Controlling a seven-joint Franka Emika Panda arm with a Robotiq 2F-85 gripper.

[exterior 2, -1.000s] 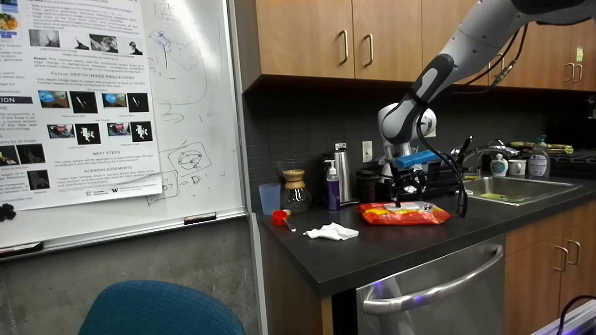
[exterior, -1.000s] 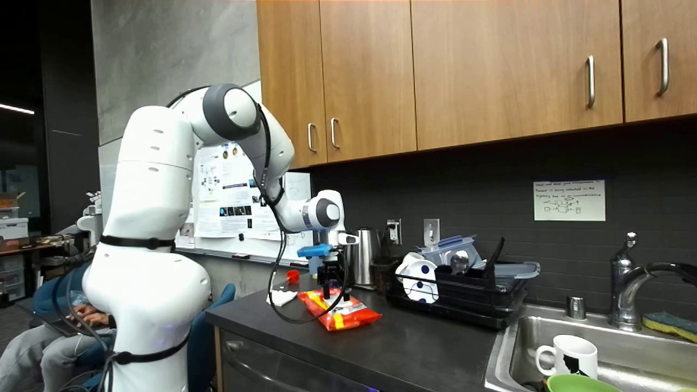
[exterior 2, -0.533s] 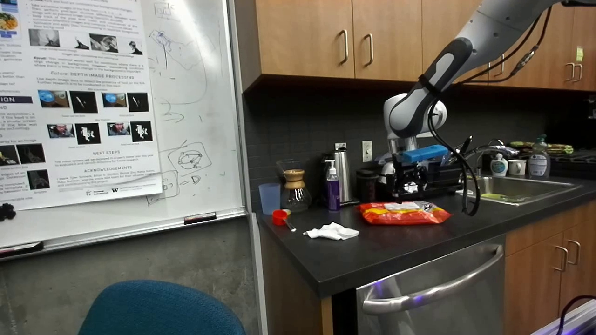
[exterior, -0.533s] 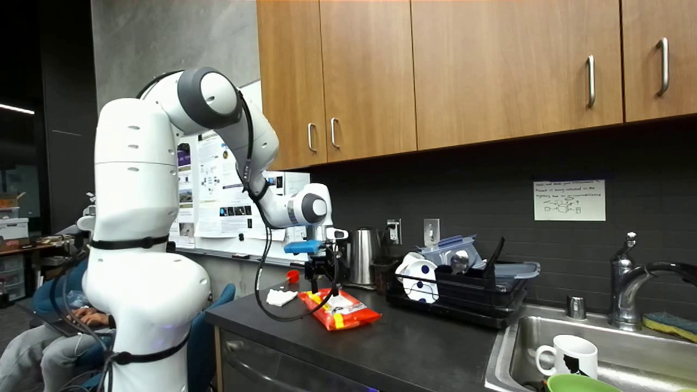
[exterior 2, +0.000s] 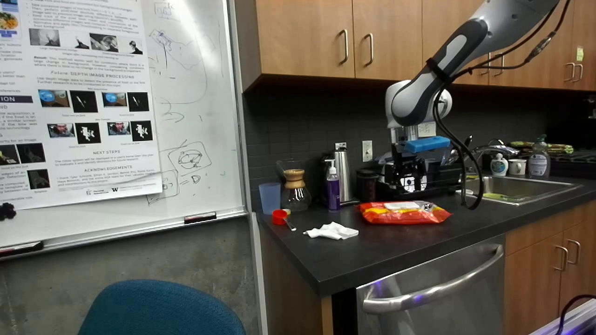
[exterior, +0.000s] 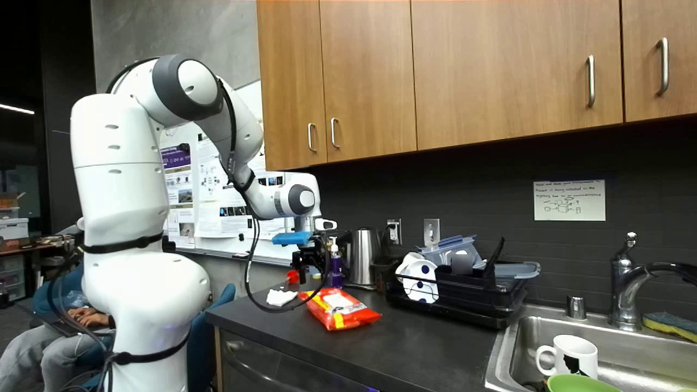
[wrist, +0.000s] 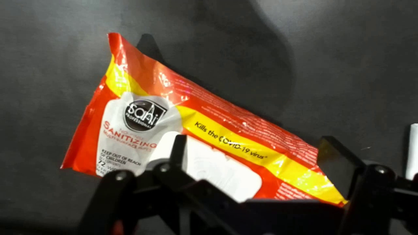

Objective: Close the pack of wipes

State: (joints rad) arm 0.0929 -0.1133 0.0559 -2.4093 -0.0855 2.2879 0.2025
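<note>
The red-orange pack of wipes [exterior: 344,311] with yellow stripes lies flat on the dark counter; it also shows in an exterior view [exterior 2: 402,215]. Its white lid [wrist: 225,171] lies flat on top in the wrist view, and no opening shows around it; its lower part is hidden by the gripper. My gripper [wrist: 254,147] is open and empty, its fingers wide apart over the pack. In both exterior views the gripper [exterior: 309,274] hovers above the pack, with a gap between the fingertips and the lid [exterior 2: 401,205].
A crumpled white wipe [exterior 2: 331,231] and a red scoop [exterior 2: 279,217] lie beside the pack. A purple bottle [exterior 2: 333,188], a glass carafe [exterior 2: 296,197] and a metal kettle [exterior: 365,256] stand behind. A black dish rack [exterior: 457,299] and the sink [exterior: 503,359] are farther along.
My gripper has risen off the pack's white lid, where a fingertip rested one second ago, and the arm has drawn up and back. The pack has stayed in place.
</note>
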